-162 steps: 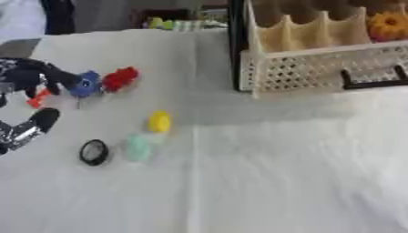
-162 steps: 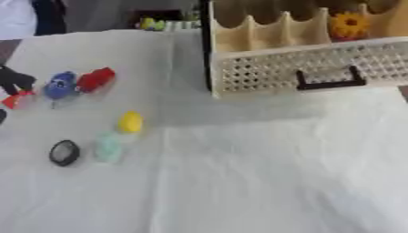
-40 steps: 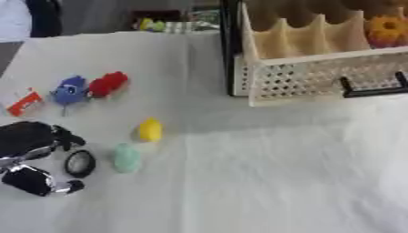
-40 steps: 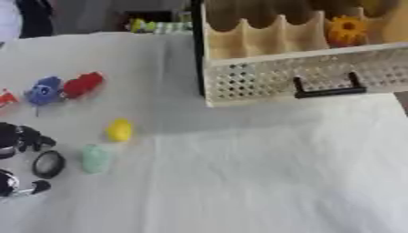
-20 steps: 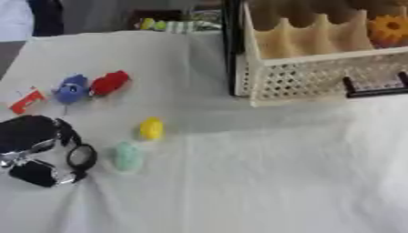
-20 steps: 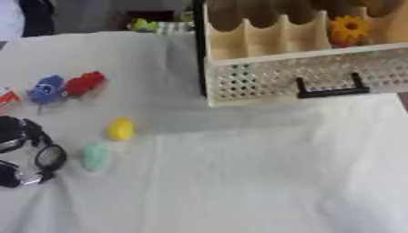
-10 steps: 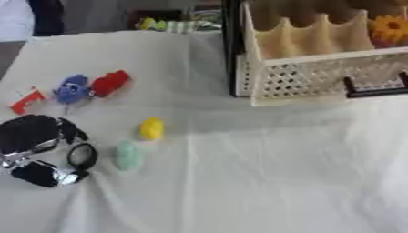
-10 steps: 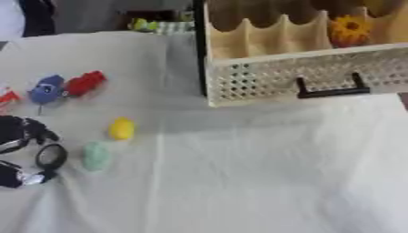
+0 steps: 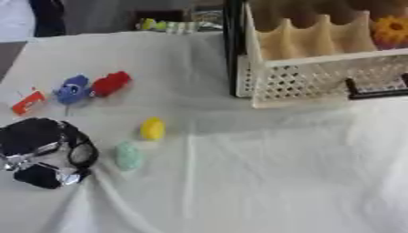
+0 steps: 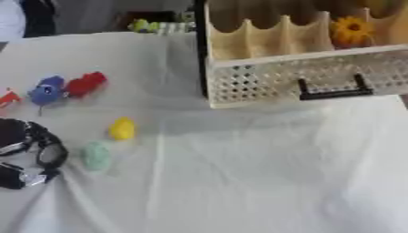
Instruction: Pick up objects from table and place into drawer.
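Left hand [image 9: 38, 152] low at the worktop's left edge, fingers curled down around a black ring [image 9: 83, 154]; the ring's right arc shows past the fingertips, so the hand is clamped on it. Ring and hand sit on or just above the white cloth [image 9: 263, 182] — cannot tell which. Cloth puckers into folds fanning out from under the hand.

Right hand not in either view.

Pale green lump [image 9: 127, 155] just right of the ring, near it, apart. Yellow piece [image 9: 152, 128] just beyond the green one, toward the far side. Further back along the left edge: small orange-red piece [image 9: 28, 102], blue object [image 9: 73, 88], red object [image 9: 111, 83]; blue and red touch or nearly touch.

Drawer [image 10: 299, 75] at the far right corner: cream, perforated front, black handle [image 10: 333, 93], pulled open out of a dark frame. Scalloped dividers inside. An orange flower-like object [image 10: 350, 30] lies in a compartment toward the right end.

Small green-yellow items [image 9: 163, 25] beyond the worktop's far edge, too blurred to make out.
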Available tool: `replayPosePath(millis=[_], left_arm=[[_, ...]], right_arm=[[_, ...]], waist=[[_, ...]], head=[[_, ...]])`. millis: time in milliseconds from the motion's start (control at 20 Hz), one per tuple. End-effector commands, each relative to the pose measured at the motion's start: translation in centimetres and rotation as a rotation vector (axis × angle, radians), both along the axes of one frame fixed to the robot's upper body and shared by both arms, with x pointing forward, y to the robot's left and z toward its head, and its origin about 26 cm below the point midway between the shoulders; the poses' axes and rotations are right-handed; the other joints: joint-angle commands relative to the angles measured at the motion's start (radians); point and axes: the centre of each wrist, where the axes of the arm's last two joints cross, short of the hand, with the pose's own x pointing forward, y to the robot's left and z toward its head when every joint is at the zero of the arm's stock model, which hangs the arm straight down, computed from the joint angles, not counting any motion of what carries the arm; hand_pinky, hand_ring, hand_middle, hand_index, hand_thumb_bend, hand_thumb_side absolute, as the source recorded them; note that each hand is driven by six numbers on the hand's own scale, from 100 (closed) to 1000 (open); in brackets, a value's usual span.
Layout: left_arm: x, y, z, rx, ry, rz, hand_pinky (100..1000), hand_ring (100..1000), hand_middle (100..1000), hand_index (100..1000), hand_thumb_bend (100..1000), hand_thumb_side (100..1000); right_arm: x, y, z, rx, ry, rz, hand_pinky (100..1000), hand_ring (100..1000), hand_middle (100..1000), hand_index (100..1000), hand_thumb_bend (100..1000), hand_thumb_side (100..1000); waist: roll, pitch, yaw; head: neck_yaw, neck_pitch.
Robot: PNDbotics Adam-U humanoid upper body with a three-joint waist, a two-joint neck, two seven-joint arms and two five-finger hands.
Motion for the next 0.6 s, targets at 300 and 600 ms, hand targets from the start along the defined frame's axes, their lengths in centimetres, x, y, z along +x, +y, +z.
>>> replayPosePath(millis=[300,600], left_arm=[[-0.03,0.54,0.79,0.006,0.023,0.033,269,474,532,769,163,547],[-0.15,0.48,1.03,-0.003,0.02,0.033,252,461,511,723,143,508]], right_arm=[[-0.33,-0.22,0.71,-0.015,-0.017,-0.012,573,543,320,683,100,959],[-0.32,-0.22,0.62,-0.015,-0.015,-0.016,574,544,320,684,100,959]], waist=[[-0.004,-0.016,0.001],[-0.006,-0.018,0.003]], head=[[0.003,-0.01],[0.005,-0.011]])
